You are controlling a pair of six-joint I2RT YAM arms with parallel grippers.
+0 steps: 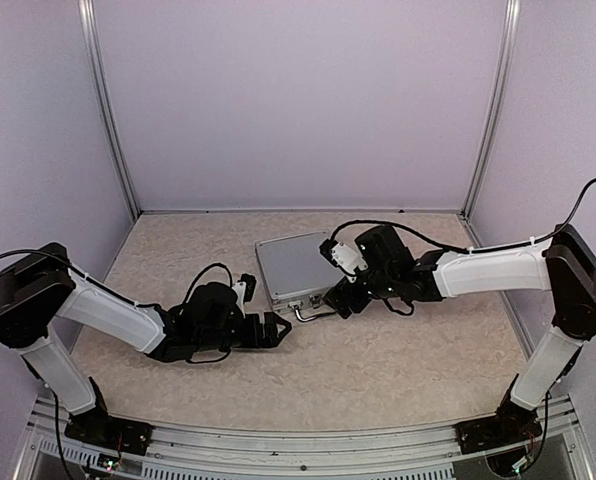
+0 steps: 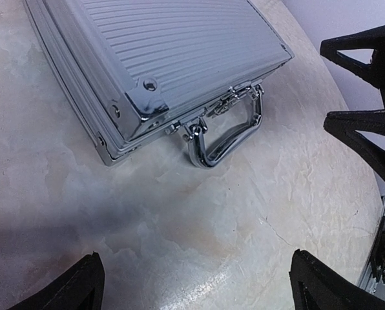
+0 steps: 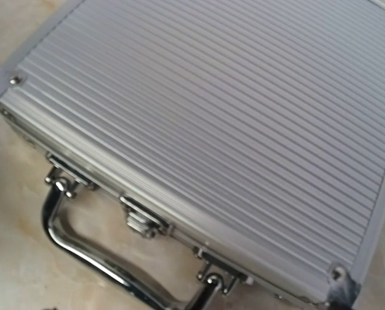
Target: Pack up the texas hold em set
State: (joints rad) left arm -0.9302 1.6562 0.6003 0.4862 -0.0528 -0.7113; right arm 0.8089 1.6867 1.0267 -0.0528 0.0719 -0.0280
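Lying shut toward the far edge of the table (image 1: pixel 408 360), mid-width: texas hold em set (image 1: pixel 293 265)
Likely stiff, heavy, slippery on ribs; best taken by handle (image 2: pixel 225 132); left gripper (image 1: pixel 276 330) and right gripper (image 1: pixel 343 300) both released, empty

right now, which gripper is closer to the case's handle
The right gripper: it sits open right beside the metal handle of the closed aluminium case. The left gripper, also open, is set back with bare tabletop between.

Case (image 1: pixel 291 265) on table (image 1: pixel 398 370), handle (image 1: pixel 313 313) nearward
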